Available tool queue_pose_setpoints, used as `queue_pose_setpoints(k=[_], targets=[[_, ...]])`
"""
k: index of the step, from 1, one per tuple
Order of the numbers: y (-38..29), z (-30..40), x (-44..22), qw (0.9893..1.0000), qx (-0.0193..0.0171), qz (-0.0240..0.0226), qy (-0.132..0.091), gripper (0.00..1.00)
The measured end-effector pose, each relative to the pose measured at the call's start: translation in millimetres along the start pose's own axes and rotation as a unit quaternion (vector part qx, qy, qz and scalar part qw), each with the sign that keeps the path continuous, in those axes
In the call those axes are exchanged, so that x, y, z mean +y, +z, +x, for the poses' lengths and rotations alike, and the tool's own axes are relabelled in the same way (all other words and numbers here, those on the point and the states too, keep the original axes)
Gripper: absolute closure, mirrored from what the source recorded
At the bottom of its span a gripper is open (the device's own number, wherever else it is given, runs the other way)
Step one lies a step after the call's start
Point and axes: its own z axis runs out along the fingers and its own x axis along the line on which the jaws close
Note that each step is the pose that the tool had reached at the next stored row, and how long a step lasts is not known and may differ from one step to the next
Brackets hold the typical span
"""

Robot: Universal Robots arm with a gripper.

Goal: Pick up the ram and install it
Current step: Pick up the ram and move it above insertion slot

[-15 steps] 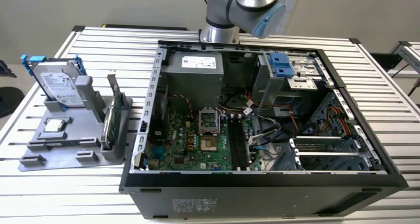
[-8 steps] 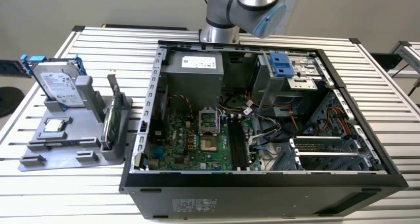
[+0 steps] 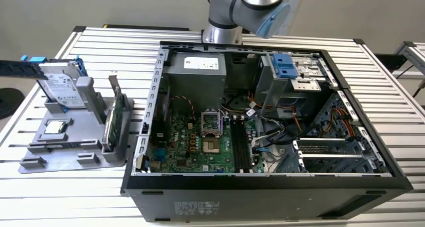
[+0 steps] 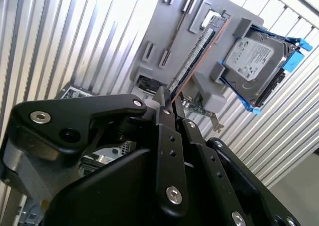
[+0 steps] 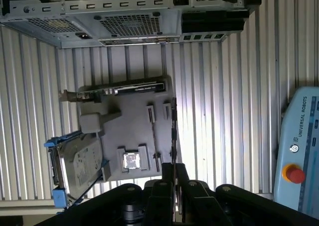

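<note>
The gripper (image 4: 168,100) is clamped on the middle of the ram (image 4: 197,52), holding it in the air over the grey tray (image 5: 129,121), near the hard drive (image 5: 79,161). The pick-up looks done. Installing calls for lining the ram up squarely with a slot (image 3: 240,142) inside the open case (image 3: 265,181).

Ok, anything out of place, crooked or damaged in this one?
Nothing stands out. The tool is shut on the ram, held off the gray tray. The hard drive leans in its slot, the green card stands on edge, and the open computer case looks intact.
</note>
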Motion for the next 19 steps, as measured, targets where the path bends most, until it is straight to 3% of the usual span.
queue_pose_setpoints(k=[5,10,19], targets=[[0.0,0.3,5.0,1.0,0.0,0.0,0.0,1.0],[0.0,0.4,5.6,1.0,0.0,0.0,0.0,1.0],[0.0,1.1,17.1,1.0,0.0,0.0,0.0,1.0]])
